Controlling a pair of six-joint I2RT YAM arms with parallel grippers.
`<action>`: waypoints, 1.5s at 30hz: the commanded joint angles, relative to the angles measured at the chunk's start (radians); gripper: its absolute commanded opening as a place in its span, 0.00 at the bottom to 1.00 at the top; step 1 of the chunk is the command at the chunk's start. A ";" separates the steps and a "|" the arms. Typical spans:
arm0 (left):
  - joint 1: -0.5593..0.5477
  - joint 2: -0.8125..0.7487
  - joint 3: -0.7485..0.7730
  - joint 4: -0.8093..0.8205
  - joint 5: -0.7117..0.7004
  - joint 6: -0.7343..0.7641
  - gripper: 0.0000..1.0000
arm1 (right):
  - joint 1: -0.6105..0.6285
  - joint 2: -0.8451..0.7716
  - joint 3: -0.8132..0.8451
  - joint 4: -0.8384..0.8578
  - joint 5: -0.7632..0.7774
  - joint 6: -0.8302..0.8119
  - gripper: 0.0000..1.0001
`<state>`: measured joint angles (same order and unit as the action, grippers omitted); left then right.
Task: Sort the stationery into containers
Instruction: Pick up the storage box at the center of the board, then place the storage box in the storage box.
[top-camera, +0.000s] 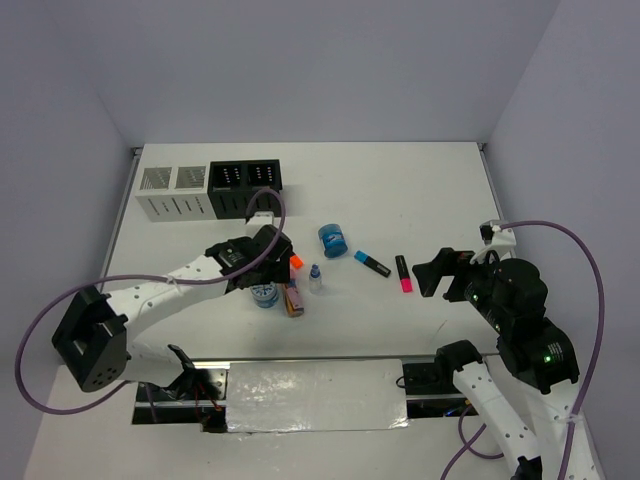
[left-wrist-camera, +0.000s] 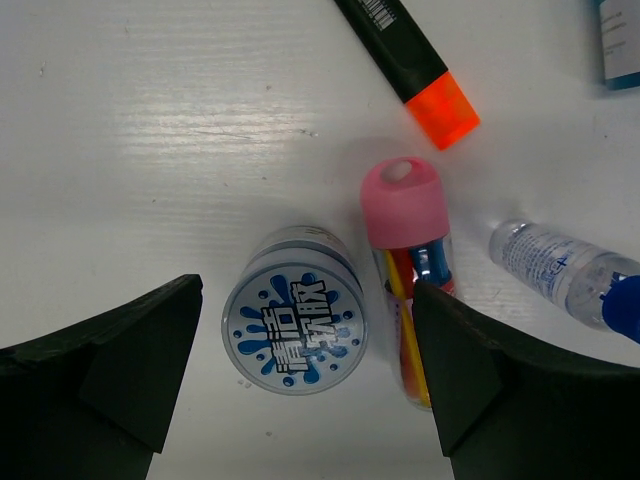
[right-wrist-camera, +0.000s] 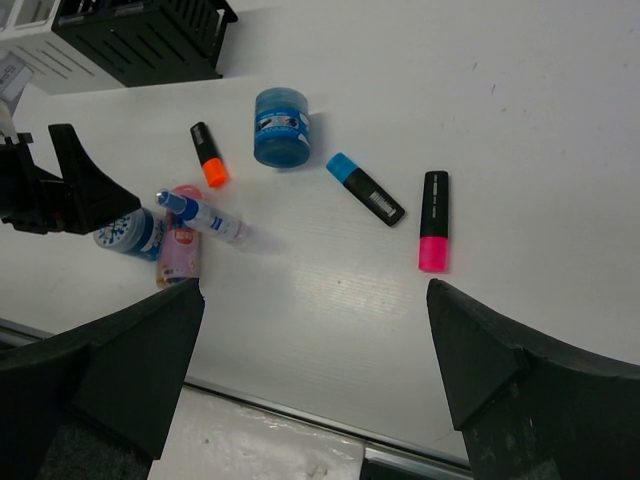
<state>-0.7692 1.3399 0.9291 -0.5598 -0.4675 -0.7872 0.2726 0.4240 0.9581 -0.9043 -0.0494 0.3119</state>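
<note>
Left gripper (left-wrist-camera: 305, 335): jaws spread wide, low over the table (top-camera: 420, 190), holding nothing; one finger either side of the near jar
Near jar (left-wrist-camera: 295, 325): round, blue, upright, its splash-printed lid facing up; it sits between the left fingers (left-wrist-camera: 110, 370), whether they touch it cannot be told
Tube (left-wrist-camera: 408, 250): pink cap, clear body with orange inside, lying flat just beside the near jar; its lower end runs under the left gripper's other finger in the wrist view
Bottle (left-wrist-camera: 555, 265): small, clear, blue cap, standing upright just past the tube
Orange highlighter (left-wrist-camera: 415, 65): flat on the table, cap end pointing toward the tube's pink cap, apart from it
Far jar (top-camera: 333, 240): round, blue, alone near mid-table
Blue highlighter (top-camera: 372, 263): lying at a slant, right of the far jar
Pink highlighter (top-camera: 403, 273): just right of the blue one, pink cap toward the near edge
Right gripper (right-wrist-camera: 315, 335): jaws wide apart, empty, near the pink highlighter
Boxes (top-camera: 212, 187): four in a row at the far left of the table, two white then two black, well apart from the loose items
</note>
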 joint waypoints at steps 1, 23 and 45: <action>-0.013 0.028 -0.004 0.011 -0.029 -0.033 0.98 | 0.005 0.005 0.007 0.024 -0.012 -0.027 1.00; -0.028 0.027 -0.099 0.034 -0.014 -0.061 0.65 | 0.005 0.018 0.001 0.038 -0.029 -0.027 1.00; 0.729 0.146 0.660 -0.097 0.082 0.147 0.00 | 0.007 0.004 -0.156 0.272 -0.279 0.093 1.00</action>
<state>-0.1123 1.4086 1.5394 -0.7284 -0.4911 -0.7074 0.2726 0.4297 0.8242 -0.7502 -0.2485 0.3763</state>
